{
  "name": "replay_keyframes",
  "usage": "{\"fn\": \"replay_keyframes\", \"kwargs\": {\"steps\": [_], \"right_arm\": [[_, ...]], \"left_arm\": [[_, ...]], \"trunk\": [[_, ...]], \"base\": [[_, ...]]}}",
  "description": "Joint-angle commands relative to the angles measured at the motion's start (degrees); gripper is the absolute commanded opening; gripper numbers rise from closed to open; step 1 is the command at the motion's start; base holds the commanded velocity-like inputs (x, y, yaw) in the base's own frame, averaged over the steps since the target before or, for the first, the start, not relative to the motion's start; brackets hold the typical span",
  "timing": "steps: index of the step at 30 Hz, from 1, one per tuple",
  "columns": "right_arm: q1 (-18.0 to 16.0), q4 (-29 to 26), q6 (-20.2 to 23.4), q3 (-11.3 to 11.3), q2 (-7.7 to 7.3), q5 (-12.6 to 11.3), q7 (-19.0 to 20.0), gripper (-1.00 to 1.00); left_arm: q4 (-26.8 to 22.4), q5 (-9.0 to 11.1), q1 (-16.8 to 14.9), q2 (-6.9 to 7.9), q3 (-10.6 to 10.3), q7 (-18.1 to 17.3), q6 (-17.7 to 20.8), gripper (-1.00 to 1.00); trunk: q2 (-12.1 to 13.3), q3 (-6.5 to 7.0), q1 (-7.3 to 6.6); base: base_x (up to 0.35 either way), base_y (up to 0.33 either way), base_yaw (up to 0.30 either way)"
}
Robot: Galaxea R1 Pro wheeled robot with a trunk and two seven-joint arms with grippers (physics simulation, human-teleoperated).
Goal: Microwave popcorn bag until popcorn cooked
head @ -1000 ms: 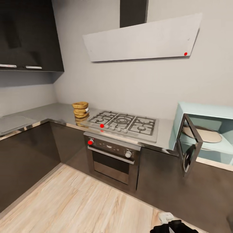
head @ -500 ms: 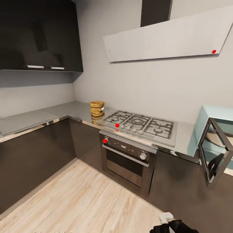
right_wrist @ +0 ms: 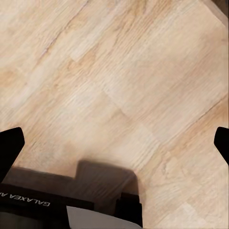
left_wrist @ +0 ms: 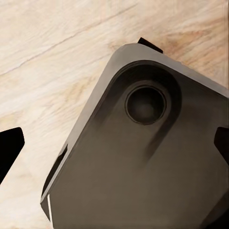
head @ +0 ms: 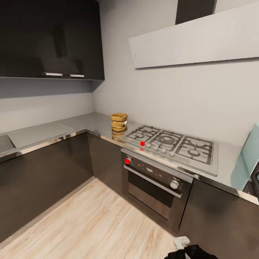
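Wrist views show both grippers' fingertips spread wide over the wood floor, holding nothing. Up ahead, the popcorn bag sits on the countertop just beside the stove; the microwave's edge is far right.

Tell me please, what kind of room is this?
A kitchen, quite clearly: a gas hob set in a grey L-shaped countertop, a built-in oven under it, and dark wall cabinets above. A brown paper bag stands beside the hob.
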Motion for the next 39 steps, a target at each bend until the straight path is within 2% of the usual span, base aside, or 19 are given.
{"fn": "replay_keyframes", "kwargs": {"steps": [1, 6, 8, 9, 11, 13, 14, 17, 19, 20, 22, 23, 26, 28, 29, 30, 31, 34, 39], "right_arm": [[-0.01, -0.13, 0.29, -0.5, 0.05, 0.92, 0.38, 1.0], [-0.01, -0.13, 0.34, -0.42, 0.27, 1.52, 0.79, 1.0], [-0.01, -0.18, 0.62, 0.1, 1.02, 3.63, 1.58, 1.0], [-0.01, -0.26, 0.73, 0.57, 2.11, 4.57, 2.33, 1.0], [-0.05, -1.0, 0.93, 2.26, 7.34, 6.35, 6.87, 1.0], [-0.08, -3.81, 1.48, 3.13, 11.48, 6.82, 12.0, 1.0], [-0.09, -6.52, 2.38, 3.37, 11.51, 6.9, 13.71, 1.0], [-0.09, -24.36, 13.96, 6.85, 11.51, 6.65, 21.49, 1.0], [-0.1, -41.66, 26.13, 11.55, 11.51, 5.9, 30.91, 1.0], [-0.1, -47.32, 30.17, 12.99, 11.51, 5.29, 33.42, 1.0], [-0.87, -62.47, 42.1, 17.01, 11.51, 2.23, 37.2, 1.0], [-1.55, -66.68, 45.4, 18.27, 11.51, 0.85, 37.69, 1.0], [-7.51, -74.38, 45.77, 20.8, 11.51, -2.64, 38.2, 1.0], [-15.81, -75.98, 45.77, 21.39, 11.51, -3.66, 38.1, 1.0], [-22.55, -74.61, 45.77, 21.53, 11.51, -3.82, 37.26, 1.0], [-30.48, -71.17, 45.77, 21.5, 11.51, -3.88, 34.31, 1.0], [-34.48, -68.73, 45.77, 21.4, 11.51, -3.87, 30.41, 1.0], [-38.21, -69.41, 45.77, 20.35, 11.51, -4.02, 18.81, 1.0], [-38.74, -70.54, 45.77, 19.5, 11.51, -4.13, 15.81, 1.0]], "left_arm": [[-0.05, -0.24, -0.02, 0.01, 0.44, 0.03, -0.05, 1.0], [-0.05, -0.23, 0.0, 0.02, 0.42, -0.05, 0.02, 1.0], [-0.05, -0.23, 0.0, -0.01, 0.42, -0.05, 0.2, 1.0], [-0.05, -0.23, -0.01, -0.02, 0.42, -0.05, 0.28, 1.0], [-0.05, -0.23, -0.01, -0.02, 0.42, -0.06, 0.41, 1.0], [-0.05, -0.23, -0.02, -0.02, 0.41, -0.06, 0.44, 1.0], [-0.06, -0.23, 0.01, -0.02, 0.42, -0.06, 0.45, 1.0], [-0.07, -0.23, 0.0, -0.02, 0.36, -0.06, 0.46, 1.0], [-0.08, -0.23, -0.01, -0.02, 0.35, -0.06, 0.46, 1.0], [-0.1, -0.23, -0.02, -0.02, 0.34, -0.06, 0.46, 1.0], [-0.09, -0.23, 0.0, -0.08, 0.34, -0.06, 0.46, 1.0], [-0.09, -0.23, 0.02, -0.09, 0.34, -0.06, 0.46, 1.0], [-0.06, -0.23, 0.02, -0.08, 0.34, -0.06, 0.46, 1.0], [-0.05, -0.23, 0.0, -0.1, 0.33, -0.06, 0.46, 1.0], [-0.08, -0.23, -0.02, -0.11, 0.33, -0.06, 0.46, 1.0], [-0.11, -0.29, -0.01, -0.11, 0.33, -0.06, 0.46, 1.0], [-0.12, -0.35, -0.01, -0.11, 0.33, -0.06, 0.46, 1.0], [-0.13, -0.5, 0.01, -0.11, 0.33, -0.06, 0.49, 1.0], [-0.13, -0.58, 0.03, -0.13, 0.29, -0.06, 0.46, 1.0]], "trunk": [[-0.02, -0.05, 0.03], [-0.02, -0.05, 0.03], [-0.02, -0.05, 0.03], [-0.02, -0.05, 0.03], [-0.02, -0.05, 0.03], [-0.02, -0.05, 0.03], [-0.02, -0.05, 0.03], [-0.02, -0.05, 0.03], [-0.02, -0.05, 0.03], [-0.02, -0.05, 0.03], [-0.02, -0.05, 0.03], [-0.02, -0.05, 0.03], [-0.02, -0.05, 0.03], [-0.02, -0.05, 0.03], [-0.02, -0.05, 0.03], [-0.02, -0.05, 0.03], [-0.02, -0.05, 0.03], [-0.02, -0.05, 0.03], [-0.02, -0.05, 0.03]], "base": [[0.323, 0.112, 0.002], [0.324, 0.156, 0.0], [0.324, 0.163, 0.0], [0.324, 0.163, 0.0], [0.324, 0.164, 0.0], [0.324, 0.164, 0.0], [0.324, 0.164, 0.0], [0.324, 0.163, 0.0], [0.324, 0.163, 0.0], [0.324, 0.163, 0.0], [0.324, 0.162, 0.0], [0.324, 0.162, 0.0], [0.324, 0.161, 0.0], [0.324, 0.159, 0.0], [0.324, 0.159, 0.0], [0.324, 0.159, 0.0], [0.324, 0.159, 0.0], [0.324, 0.158, 0.0], [0.324, 0.158, 0.0]]}}
